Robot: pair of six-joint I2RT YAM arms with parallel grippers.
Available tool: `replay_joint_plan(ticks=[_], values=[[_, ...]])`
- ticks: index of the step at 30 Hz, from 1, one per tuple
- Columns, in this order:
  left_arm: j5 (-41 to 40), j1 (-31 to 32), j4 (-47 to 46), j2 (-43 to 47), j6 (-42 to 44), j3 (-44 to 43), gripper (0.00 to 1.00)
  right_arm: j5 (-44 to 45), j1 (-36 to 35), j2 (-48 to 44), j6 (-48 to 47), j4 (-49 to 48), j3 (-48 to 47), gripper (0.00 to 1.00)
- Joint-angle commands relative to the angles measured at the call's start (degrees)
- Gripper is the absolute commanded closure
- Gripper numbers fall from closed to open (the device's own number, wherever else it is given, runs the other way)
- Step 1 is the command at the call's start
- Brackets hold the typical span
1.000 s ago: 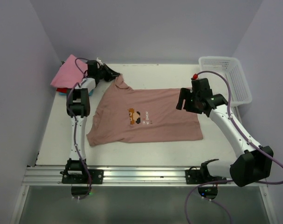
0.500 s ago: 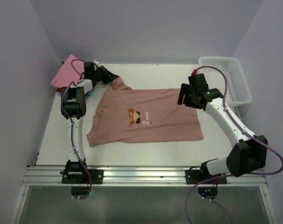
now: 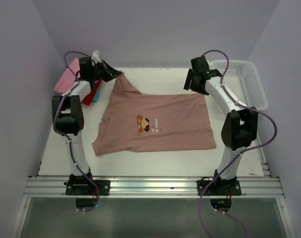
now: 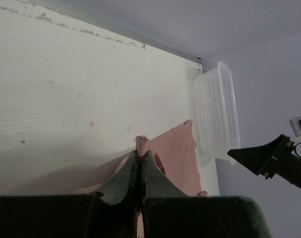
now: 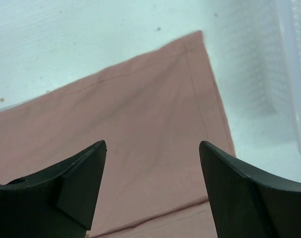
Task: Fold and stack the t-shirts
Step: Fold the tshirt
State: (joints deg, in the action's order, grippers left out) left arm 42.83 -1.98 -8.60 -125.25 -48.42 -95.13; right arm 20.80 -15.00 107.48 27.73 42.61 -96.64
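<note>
A dusty-pink t-shirt (image 3: 155,121) with a small pixel figure lies spread flat on the white table. My left gripper (image 3: 121,74) is shut on its far left sleeve (image 4: 142,144) and holds that bit of cloth lifted at the table's back left. My right gripper (image 3: 193,88) is open, hovering just above the shirt's far right corner (image 5: 187,49), with the pink cloth between its fingers below. A pile of folded shirts, bright pink (image 3: 65,79), red (image 3: 93,92) and blue, sits at the far left behind the left arm.
A white lattice basket (image 3: 244,82) stands at the back right, close to the right arm; it also shows in the left wrist view (image 4: 217,116). Purple walls close in the table on three sides.
Both arms have reached toward the back of the table. The left gripper has lifted the sleeve up and back. The right gripper has moved from the shirt's right side to its far right corner.
</note>
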Motion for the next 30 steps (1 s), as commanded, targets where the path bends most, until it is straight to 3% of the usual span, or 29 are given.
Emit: replay_joint_plan(ticks=[1, 4, 6, 7, 11, 18, 24, 28, 29, 30], values=[[1.6, -0.3, -0.7, 6.0, 3.8, 5.2, 1.00, -14.7, 0.6, 2.3, -3.3, -2.0, -3.1, 0.22], [1.8, -0.3, -0.7, 7.2, 4.3, 7.9, 1.00, -43.5, -0.4, 5.0, -6.0, -8.2, -2.8, 0.45], [2.1, -0.3, -1.4, 7.3, 3.9, 9.2, 1.00, -49.4, -3.3, 8.4, -6.5, -8.6, -4.5, 0.93], [2.3, -0.4, -1.8, 7.2, 3.6, 9.5, 1.00, -53.9, -4.5, 9.3, -7.1, -8.9, -4.9, 1.00], [2.7, -0.3, -2.7, 6.3, 3.0, 9.6, 1.00, -64.0, -11.3, 14.1, -10.0, -10.3, -8.4, 1.00], [4.1, -0.3, -4.8, 5.1, 1.1, 8.7, 1.00, -67.8, -19.5, 27.1, -10.2, -4.4, -31.0, 1.00], [5.9, -0.3, -6.9, 3.6, -1.1, 8.1, 1.00, -58.0, -20.6, 31.7, -4.8, -12.6, -35.6, 1.00], [7.0, -0.4, -7.7, 3.8, -1.8, 8.2, 1.00, -46.0, -22.0, 33.6, -6.2, -14.0, -38.5, 1.00], [7.1, -0.3, -7.7, 3.9, -1.7, 8.0, 1.00, -43.8, -22.9, 35.0, -7.1, -12.7, -39.8, 0.93], [7.2, -0.3, -7.7, 3.9, -1.8, 7.9, 1.00, -41.6, -23.4, 35.9, -9.2, -11.5, -43.0, 0.70]])
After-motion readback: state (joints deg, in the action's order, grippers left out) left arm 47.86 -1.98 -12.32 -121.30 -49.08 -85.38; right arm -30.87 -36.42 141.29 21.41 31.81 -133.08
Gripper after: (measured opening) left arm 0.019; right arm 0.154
